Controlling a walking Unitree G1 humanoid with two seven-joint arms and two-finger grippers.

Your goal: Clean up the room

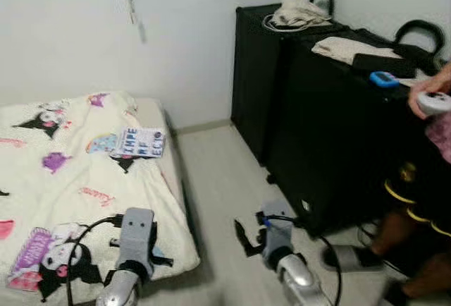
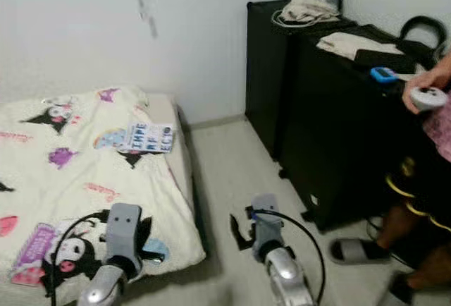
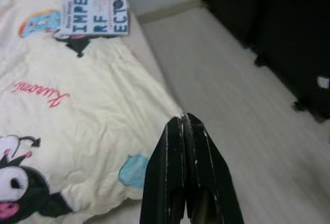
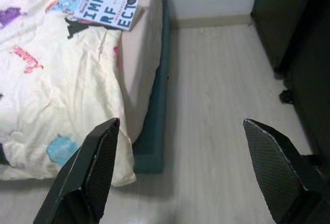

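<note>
Both grippers hang low in front of the robot with nothing in them: the left gripper (image 3: 186, 131) has its two black fingers pressed together and hovers over the near corner of the bed (image 1: 84, 179), while the right gripper (image 4: 180, 175) has its fingers spread wide over the pale floor (image 1: 225, 179) between the bed and the black cabinets (image 1: 317, 108). That spread stance looks like readiness to take something, though nothing lies between the fingers yet. The likeliest thing to tidy is the book (image 1: 139, 142), lying flat on the printed blanket (image 1: 63, 186) toward the far edge of the mattress, near the wall, well apart from either gripper; it seems simply left out there and not put away. Clothes (image 1: 299, 11) are heaped on top of the cabinets, with a small blue object (image 1: 384, 78) beside them. A person stands at the right, one hand (image 1: 431, 94) holding a white controller (image 1: 435, 102). My guess is the robot must step closer to the bed before any reach.
</note>
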